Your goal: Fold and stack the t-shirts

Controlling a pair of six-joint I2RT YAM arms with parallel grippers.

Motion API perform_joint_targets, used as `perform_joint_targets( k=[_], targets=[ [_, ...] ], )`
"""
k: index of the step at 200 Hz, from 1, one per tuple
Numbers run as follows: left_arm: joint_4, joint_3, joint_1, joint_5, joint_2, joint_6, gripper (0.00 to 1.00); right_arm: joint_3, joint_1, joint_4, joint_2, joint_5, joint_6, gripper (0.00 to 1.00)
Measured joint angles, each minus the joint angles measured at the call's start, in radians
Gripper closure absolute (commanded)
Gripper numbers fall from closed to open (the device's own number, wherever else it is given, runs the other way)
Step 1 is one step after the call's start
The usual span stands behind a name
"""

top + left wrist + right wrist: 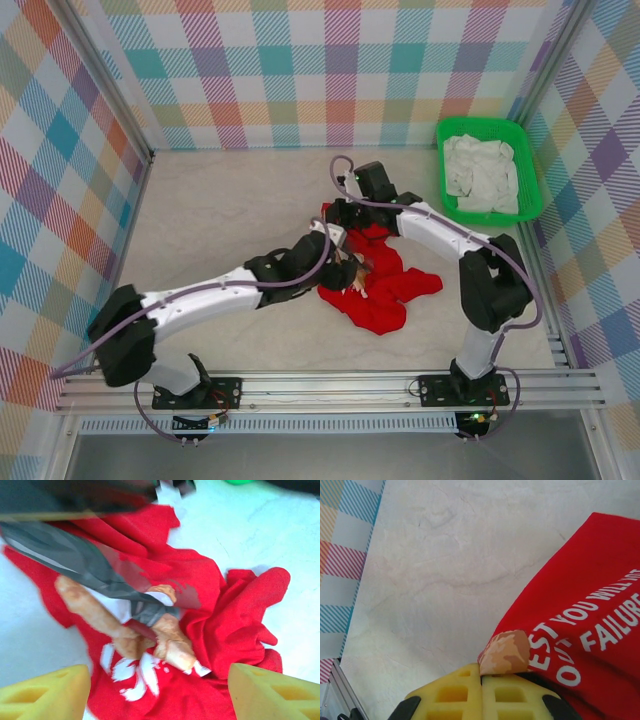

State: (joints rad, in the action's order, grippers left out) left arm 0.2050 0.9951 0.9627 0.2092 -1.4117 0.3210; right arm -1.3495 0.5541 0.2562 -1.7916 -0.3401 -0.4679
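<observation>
Task thing: the red t-shirt (385, 285) lies crumpled near the middle of the table (220, 220), between the two arms. In the left wrist view you see its teddy-bear print (172, 645) and white shapes facing up.
Left gripper (160, 695): the yellow fingers stand wide apart and hold nothing. The gripper hangs just above the printed part of the shirt.
Right gripper (481, 677): the fingers are pressed together on an edge of the shirt, with a brown patch of print caught at their tips. The red cloth runs off to the right of them.
Bystanders: a green basket (480, 124) in the far right corner holds white cloth (480, 170), well apart from the shirt.
Step in hand: by the look of it, you are at the spreading-out stage. The shirt is bunched, no fold is made and nothing is stacked.
Next move calls for: a second grip. Lower the left fingers onto a free edge or corner rather than the middle of the heap. Then draw the two grips apart so that the cloth opens flat.
Risk: you may pinch several layers at once, which would probably keep the shirt bunched.
</observation>
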Motion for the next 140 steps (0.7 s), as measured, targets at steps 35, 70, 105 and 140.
perform_joint_targets(
  k=[35, 70, 105, 140],
  targets=[
    [0.127, -0.041, 0.000, 0.131, 0.164, 0.003, 0.08, -0.002, 0.053, 0.000, -0.045, 0.003, -0.023, 1.00],
    [0.263, -0.010, -0.010, 0.252, 0.236, 0.022, 0.05, 0.039, 0.127, -0.006, -0.063, 0.003, -0.045, 1.00],
    [0.369, 0.047, -0.052, 0.290, 0.209, 0.060, 0.04, 0.087, 0.166, 0.012, -0.060, 0.008, -0.055, 0.78],
    [0.426, 0.111, -0.121, 0.270, 0.122, 0.084, 0.03, 0.109, 0.164, 0.110, 0.051, 0.083, -0.037, 0.48]
  ],
)
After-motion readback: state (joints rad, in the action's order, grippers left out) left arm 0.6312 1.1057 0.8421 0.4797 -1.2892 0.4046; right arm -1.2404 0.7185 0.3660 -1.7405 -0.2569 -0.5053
